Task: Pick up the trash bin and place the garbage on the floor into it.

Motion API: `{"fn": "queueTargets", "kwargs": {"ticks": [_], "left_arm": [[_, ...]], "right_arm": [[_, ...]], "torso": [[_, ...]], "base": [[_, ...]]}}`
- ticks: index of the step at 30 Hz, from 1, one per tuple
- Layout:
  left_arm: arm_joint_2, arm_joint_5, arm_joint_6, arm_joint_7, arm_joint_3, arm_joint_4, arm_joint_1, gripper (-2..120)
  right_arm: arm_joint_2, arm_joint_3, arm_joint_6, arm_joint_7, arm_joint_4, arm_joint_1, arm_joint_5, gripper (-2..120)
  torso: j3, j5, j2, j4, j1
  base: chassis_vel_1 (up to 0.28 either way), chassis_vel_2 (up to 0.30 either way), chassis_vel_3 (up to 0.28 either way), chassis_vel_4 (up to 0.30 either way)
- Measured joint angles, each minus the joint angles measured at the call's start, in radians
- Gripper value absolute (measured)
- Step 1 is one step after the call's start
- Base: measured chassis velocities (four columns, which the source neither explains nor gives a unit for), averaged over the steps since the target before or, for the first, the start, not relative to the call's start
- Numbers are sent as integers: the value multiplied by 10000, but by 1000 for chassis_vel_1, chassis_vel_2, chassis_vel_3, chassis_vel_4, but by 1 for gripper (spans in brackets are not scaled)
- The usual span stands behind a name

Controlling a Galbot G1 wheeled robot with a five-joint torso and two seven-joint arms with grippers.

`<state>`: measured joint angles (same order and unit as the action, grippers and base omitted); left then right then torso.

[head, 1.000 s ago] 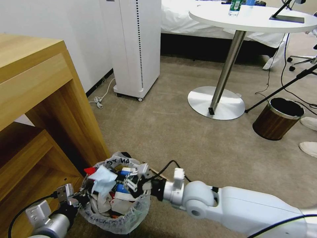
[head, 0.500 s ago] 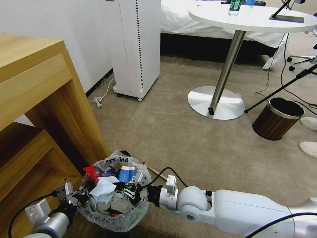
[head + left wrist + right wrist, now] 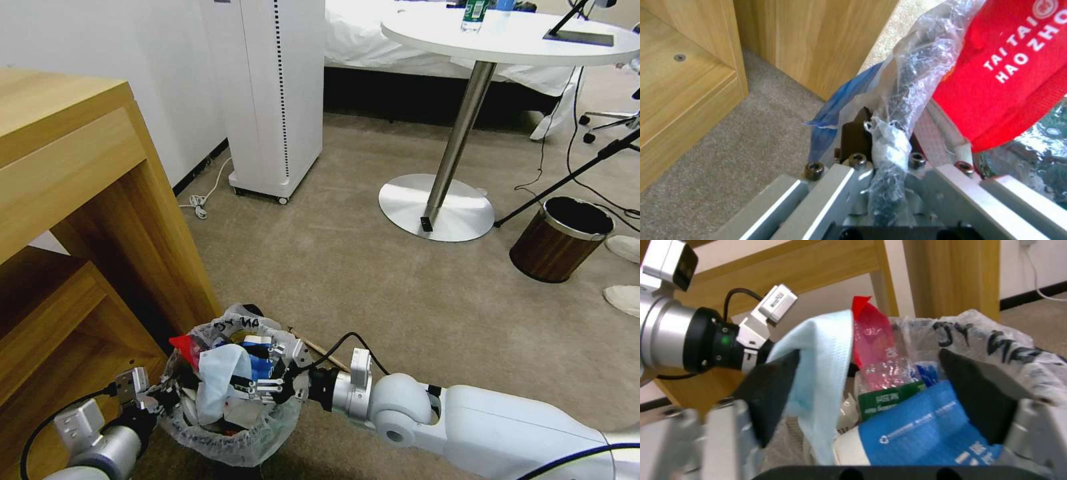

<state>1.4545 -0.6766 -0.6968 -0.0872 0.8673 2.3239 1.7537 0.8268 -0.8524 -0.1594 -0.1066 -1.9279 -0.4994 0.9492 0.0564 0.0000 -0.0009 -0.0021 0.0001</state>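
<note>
Beige carpet floor (image 3: 373,280) spreads bare across the room ahead, apart from a wooden stick (image 3: 325,355) lying just behind the right arm, so the gathering looks close to done, with that stick seemingly the last piece left. Nearest the robot, beside the wooden cabinet (image 3: 80,220), the trash bin (image 3: 230,437) stands upright, mouth up and long axis vertical, its crinkly liner heaped over the rim. The left hand (image 3: 157,398) is clamped on the bin's rim and liner at the side toward the cabinet. The right hand (image 3: 270,380) hovers over the opening with its fingers spread wide and nothing between them. Among the garbage on top, a blue mask (image 3: 822,373) drapes upright beside a red plastic bag (image 3: 871,340), and a blue-white carton (image 3: 925,436) leans on a slant.
</note>
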Motion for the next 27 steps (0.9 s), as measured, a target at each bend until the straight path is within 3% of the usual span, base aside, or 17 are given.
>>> {"fn": "queueTargets", "kwargs": {"ticks": [4, 11, 21, 27], "left_arm": [[17, 38, 0, -1, -24, -5, 25, 1], [22, 97, 0, 0, -83, -6, 15, 1], [45, 143, 41, 0, -124, 7, 83, 1], [90, 240, 96, 6, -176, 8, 149, 1]], "right_arm": [[-148, 258, -43, -41, -41, -226, -81, 99], [-605, 590, 34, -137, -413, -392, -56, 100], [-1418, 893, -407, -1376, -226, -732, -460, 100], [-1421, 1098, -208, -1040, -205, -893, -506, 100]], "torso": [[0, 0, 0, 0, 0], [0, 1, 0, 0, 0], [1, 2, 0, 0, -1], [0, 0, 0, 0, 0]], "base": [[0, 0, 0, 0], [0, 0, 0, 0], [0, 0, 0, 0], [0, 0, 0, 0]]}}
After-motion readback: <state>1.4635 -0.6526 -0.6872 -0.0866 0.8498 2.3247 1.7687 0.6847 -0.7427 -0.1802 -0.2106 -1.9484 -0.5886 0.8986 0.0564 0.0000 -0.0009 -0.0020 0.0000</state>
